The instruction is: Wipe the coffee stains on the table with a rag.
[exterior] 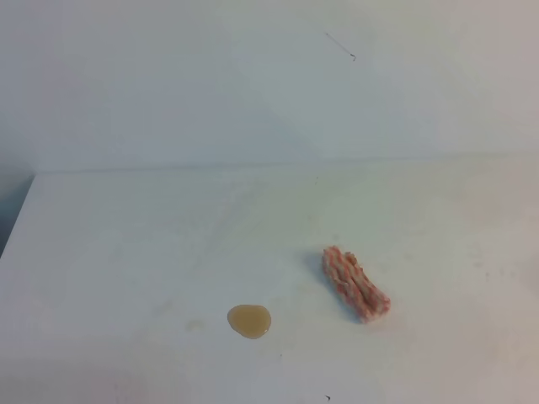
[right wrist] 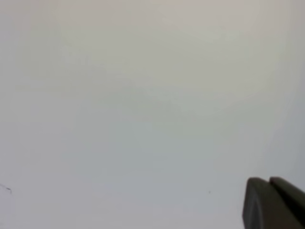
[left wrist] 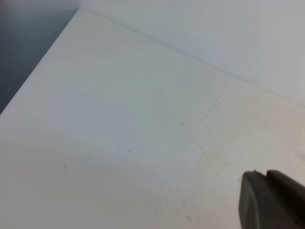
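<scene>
The rag (exterior: 355, 284), a pink-and-white nubby bundle, lies slantwise on the white table (exterior: 126, 252), right of centre; the coffee stain (exterior: 249, 321) (a small tan glossy blot) sits near it to the lower left, not touching. No arm shows in the high view; the left gripper (left wrist: 274, 200) appears only as a dark corner tip over bare tabletop, its fingers' spread impossible to tell; the right gripper (right wrist: 274, 202) has its fingers pressed together, holding nothing.

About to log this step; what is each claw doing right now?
Left claw: fingers together, looks shut, holding nothing.
Right claw: shut, holding nothing; the rag lies untouched on the table.
</scene>
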Motion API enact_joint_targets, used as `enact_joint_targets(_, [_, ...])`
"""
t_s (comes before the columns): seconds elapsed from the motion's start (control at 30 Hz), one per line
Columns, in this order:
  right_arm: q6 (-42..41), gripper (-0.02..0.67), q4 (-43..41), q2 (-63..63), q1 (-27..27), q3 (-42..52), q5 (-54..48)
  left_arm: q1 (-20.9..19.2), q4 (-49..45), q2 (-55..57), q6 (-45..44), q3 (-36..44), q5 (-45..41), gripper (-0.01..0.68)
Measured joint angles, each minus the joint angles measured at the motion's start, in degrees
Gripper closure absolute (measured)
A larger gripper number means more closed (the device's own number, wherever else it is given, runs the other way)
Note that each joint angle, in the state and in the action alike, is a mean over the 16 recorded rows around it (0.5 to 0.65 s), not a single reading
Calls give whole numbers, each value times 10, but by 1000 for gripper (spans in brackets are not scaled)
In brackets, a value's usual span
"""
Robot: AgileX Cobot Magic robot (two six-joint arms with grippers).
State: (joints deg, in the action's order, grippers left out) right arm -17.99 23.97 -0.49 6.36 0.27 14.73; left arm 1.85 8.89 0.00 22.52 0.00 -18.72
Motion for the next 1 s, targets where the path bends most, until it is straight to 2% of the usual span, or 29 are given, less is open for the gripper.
enact_joint_targets(0.53, [-15, 652, -26, 26, -8, -85, -89, 0, 0, 0, 0, 0, 0, 674])
enact_joint_targets(0.73, [-22, 652, -44, 98, -28, -130, -140, 0, 0, 0, 0, 0, 0, 674])
enact_joint_targets(1.0, [-35, 652, -48, 239, -84, -173, -172, 0, 0, 0, 0, 0, 0, 674])
